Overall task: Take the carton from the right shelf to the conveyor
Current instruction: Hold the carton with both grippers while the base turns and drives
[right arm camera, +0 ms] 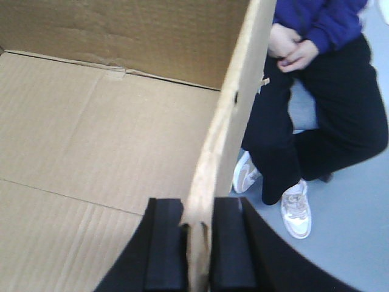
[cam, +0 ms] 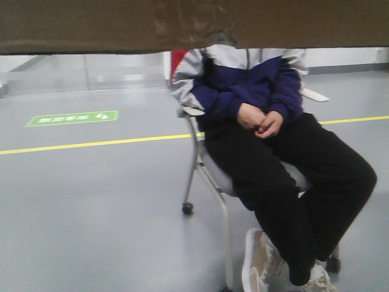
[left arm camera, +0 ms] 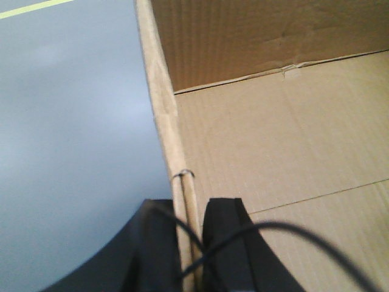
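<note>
Left gripper (left arm camera: 189, 255) pinching carton (left arm camera: 273, 152) side wall, one finger inside, one outside, grey floor (left arm camera: 67, 134) w/ yellow line (left arm camera: 33, 7) beyond

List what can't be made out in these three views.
- Conveyor and right shelf: in no view. The carton blocks the top of the front view, and neither appears in the wrist views.
- Seated person: head hidden behind the carton, front view.
- Green floor sign: lettering too blurred to read, front view.
- Left gripper: blurred, crossed by a cable and cut off by the bottom edge, left wrist view.
</note>
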Motion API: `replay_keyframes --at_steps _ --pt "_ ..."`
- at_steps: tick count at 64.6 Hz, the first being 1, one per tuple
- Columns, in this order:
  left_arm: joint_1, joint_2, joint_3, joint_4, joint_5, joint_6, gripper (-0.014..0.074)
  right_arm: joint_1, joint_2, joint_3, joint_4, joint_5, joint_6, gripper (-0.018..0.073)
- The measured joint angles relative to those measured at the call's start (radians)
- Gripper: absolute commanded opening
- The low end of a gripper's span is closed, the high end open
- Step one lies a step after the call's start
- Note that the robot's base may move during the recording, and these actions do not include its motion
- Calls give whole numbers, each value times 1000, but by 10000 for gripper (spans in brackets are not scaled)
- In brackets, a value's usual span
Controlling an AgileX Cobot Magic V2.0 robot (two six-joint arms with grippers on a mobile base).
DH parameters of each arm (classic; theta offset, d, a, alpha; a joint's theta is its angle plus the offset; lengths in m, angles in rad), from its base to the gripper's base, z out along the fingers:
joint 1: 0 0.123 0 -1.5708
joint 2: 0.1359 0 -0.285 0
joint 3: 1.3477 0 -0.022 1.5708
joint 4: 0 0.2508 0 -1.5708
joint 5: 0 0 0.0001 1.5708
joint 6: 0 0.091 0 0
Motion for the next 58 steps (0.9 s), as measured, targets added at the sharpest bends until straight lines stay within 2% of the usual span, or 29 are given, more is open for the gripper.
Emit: replay_keyframes --at_steps 58 --pt "-1 0 0 12 0 0 -9 0 2 1 0 -6 0 -70"
